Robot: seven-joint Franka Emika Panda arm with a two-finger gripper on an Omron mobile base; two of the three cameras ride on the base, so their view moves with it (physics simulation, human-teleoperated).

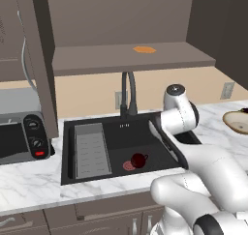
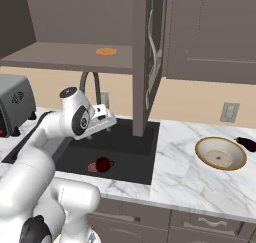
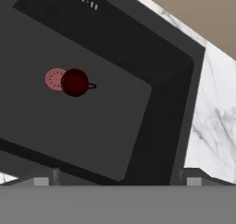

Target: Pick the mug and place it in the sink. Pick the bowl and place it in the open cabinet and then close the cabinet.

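Down on the floor of the sink (image 1: 164,154), the mug (image 1: 139,160) stands upright just beside the red round drain (image 1: 128,166), touching or overlapping its edge as seen from the hand view, with its little handle pointing away from the drain. Above the sink, the gripper (image 3: 117,180) hangs with its fingertips (image 3: 46,179) spread wide and nothing between them; only the tips show at the bottom of the hand view, and in the left base view the hand is largely masked by the arm's own white body. The grey ribbed tray (image 1: 91,152) lies along the sink's left side, away from the mug, and the dark curved faucet (image 1: 128,96) rises behind the sink's back rim (its base is partly hidden by the arm in the right base view).

Right of the sink, on the marble counter (image 2: 185,182), the bowl (image 2: 220,153) sits upright, well apart from the mug; the left base view cuts it off at the frame edge. Beside the bowl lies a small dark purple thing (image 2: 246,143), too small to identify with certainty. Above the sink, the cabinet (image 2: 65,57) stands open, its door (image 2: 147,62) swung out edge-on, and a flat orange patch (image 2: 106,51) rests on the shelf. Left of the sink stands a toaster oven (image 1: 22,135), partly cropped.
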